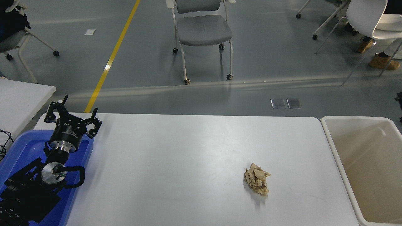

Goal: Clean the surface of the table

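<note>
The table surface (188, 157) is a wide glossy white top. A crumpled brown paper wad (257, 183) lies on it, right of the middle and toward the near edge. My left gripper (73, 113) is parked open at the far left, over a blue bin, holding nothing. Of my right arm only a small dark sliver (399, 100) shows at the right edge, above the far end of the beige bin and well away from the wad.
A beige plastic bin (328, 135) stands against the table's right end, and its visible inside looks bare. A blue bin (19, 150) sits under my left arm. A smaller white table (22, 97) is at far left. Chairs stand on the floor beyond.
</note>
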{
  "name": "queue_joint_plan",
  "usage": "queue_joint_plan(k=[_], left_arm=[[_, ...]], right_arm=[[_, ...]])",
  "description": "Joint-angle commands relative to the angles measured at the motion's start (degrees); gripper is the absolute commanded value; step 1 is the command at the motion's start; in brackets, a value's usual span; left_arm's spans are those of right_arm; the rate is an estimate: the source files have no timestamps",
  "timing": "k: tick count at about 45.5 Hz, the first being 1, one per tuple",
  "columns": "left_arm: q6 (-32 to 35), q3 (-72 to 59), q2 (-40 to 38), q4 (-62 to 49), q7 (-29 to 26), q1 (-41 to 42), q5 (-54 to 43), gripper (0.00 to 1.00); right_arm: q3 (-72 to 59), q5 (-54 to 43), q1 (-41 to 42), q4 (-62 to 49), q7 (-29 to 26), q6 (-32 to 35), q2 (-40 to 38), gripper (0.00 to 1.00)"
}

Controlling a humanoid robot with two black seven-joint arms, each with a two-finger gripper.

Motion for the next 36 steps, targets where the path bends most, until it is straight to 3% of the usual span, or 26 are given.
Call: queue_joint_plan(k=[1,23,36], left_arm=[[0.0,0.0,0.0,0.0,0.0,0.0,0.0,1.0],[0.0,0.0,0.0,0.0,0.0,0.0,0.0,1.0],[0.0,0.0,0.0,0.1,0.0,0.0,0.0,1.0]], right_arm=[[12.6,0.2,2.3,7.0,0.6,-0.1,-1.4,0.98],[23.0,0.8,1.5,25.3,0.1,0.6,-3.3,0.98],[25.8,16.1,0.2,26.5,0.4,0.5,-1.4,0.98]])
